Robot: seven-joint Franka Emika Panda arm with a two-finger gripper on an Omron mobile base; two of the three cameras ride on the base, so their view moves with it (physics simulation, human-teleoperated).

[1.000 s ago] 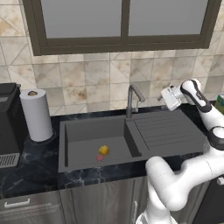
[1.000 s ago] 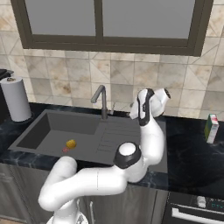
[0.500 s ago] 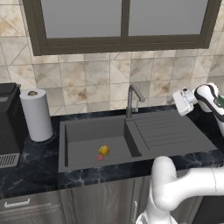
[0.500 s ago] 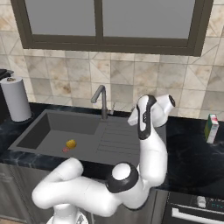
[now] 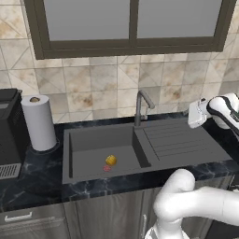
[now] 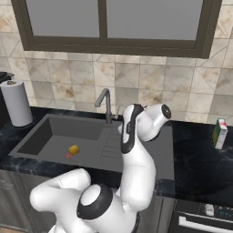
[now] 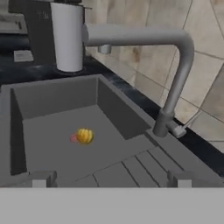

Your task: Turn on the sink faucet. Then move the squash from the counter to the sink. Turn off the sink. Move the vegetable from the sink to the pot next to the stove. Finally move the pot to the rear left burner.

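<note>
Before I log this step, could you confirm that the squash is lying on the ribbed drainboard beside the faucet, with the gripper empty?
Not quite: the squash lies in the sink basin by the red drain mark, not on the drainboard, as the left base view shows. The gripper is empty.

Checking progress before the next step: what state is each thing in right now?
Squash: lying in the basin beside the red drain mark.
Sink faucet: upright, no water visible.
Sink: holds just the squash.
Claw: open, empty.
Paper towel roll: standing upright on counter.
</note>
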